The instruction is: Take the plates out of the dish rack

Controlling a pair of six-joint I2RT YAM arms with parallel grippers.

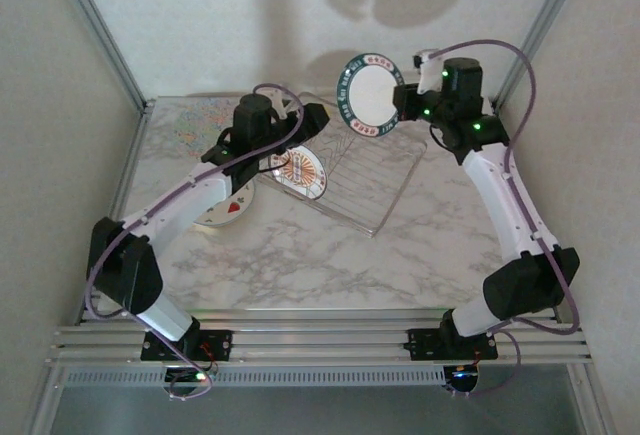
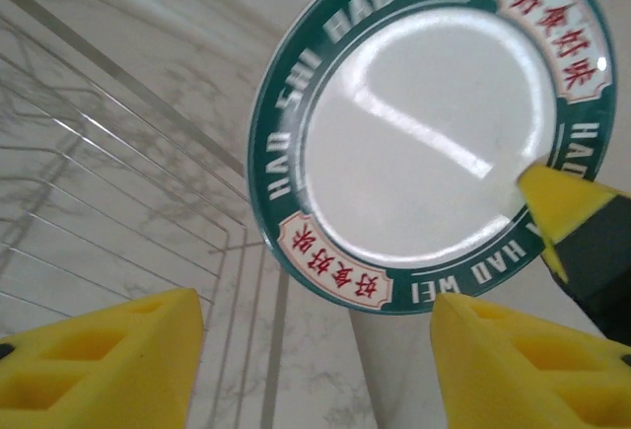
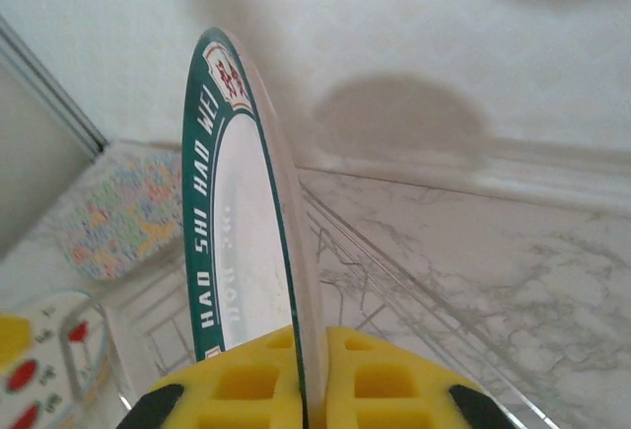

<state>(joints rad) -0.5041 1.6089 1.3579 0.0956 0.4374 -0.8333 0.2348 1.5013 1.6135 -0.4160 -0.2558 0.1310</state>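
**Right claw clenched on a green-rimmed plate above the rack**

The right claw (image 3: 311, 370) was clenched on the right edge of a green-rimmed plate (image 1: 368, 95), its blocky yellow pads pressed to both faces of the thin rim. We saw the plate held on edge in the air over the far part of the dish rack (image 1: 385, 180), apart from its wires. It was a round, glossy plate with a smooth white centre and a dark green band carrying white letters and red characters on pale panels.

The left claw (image 2: 315, 350) stood released, its ribbed yellow fingers spread wide with nothing between them, facing the plate's shiny face from the left.

The rack was a low rectangle of thin silver wire on the grey-veined marble table (image 1: 300, 265). A small sunburst plate (image 1: 300, 170) with an orange centre lay at the rack's left edge; we could not tell whether it sat inside or beside it. A white fruit-patterned plate (image 1: 228, 210) lay flat on the table further left and nearer, partly under the left arm. A large pastel plate (image 1: 200, 125) lay flat at the far left corner.
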